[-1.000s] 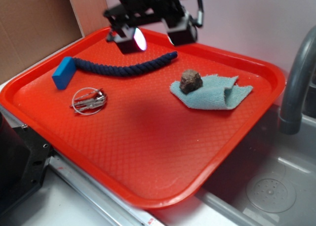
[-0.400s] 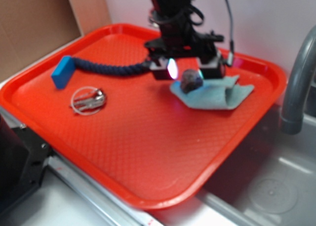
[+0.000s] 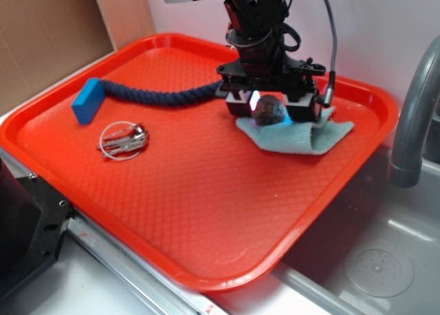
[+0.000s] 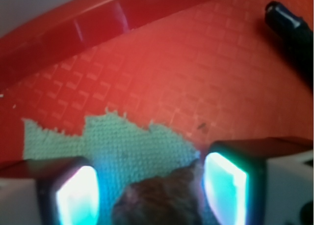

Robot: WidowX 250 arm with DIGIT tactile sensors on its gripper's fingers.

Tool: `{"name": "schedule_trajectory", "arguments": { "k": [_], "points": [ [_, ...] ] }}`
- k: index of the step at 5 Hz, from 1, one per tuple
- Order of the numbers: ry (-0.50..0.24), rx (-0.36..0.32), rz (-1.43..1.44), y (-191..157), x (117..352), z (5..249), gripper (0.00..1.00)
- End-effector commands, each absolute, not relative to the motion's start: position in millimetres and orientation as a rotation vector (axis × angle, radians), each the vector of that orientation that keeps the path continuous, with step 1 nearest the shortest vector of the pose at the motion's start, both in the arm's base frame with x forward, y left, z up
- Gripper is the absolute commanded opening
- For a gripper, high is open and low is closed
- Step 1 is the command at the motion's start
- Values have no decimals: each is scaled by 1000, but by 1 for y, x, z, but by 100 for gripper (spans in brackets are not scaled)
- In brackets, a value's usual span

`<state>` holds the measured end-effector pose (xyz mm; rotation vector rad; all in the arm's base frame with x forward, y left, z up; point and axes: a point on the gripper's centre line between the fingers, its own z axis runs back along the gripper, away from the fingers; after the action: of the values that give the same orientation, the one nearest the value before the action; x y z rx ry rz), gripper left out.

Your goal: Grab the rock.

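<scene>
**Gripper straddling rock on cloth**

Rock (image 3: 268, 111) sits on the light green cloth (image 3: 295, 135), at the far right part of the red tray (image 3: 206, 212). Gripper (image 3: 271, 107) is down around it, jaws open, one glowing pad (image 4: 78, 198) on each side; gap visible on the left side, contact on the right unclear. Blue block (image 3: 87, 101), keys (image 3: 124, 139) lie well apart to the left; rope runs from the block to near the gripper.

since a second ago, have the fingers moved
Yes. The fingers came down and right, from above the rope to straddle the rock on the cloth.
</scene>
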<state>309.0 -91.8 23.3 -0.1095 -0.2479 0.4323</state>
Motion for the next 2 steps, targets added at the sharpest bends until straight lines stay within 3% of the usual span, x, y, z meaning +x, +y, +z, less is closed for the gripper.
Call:
{"name": "schedule_trajectory", "arguments": {
  "k": [1,2],
  "points": [
    [-281,-135,471,-79,318,46,0],
    [-258,-119,518,-66,314,66,0]
  ]
}}
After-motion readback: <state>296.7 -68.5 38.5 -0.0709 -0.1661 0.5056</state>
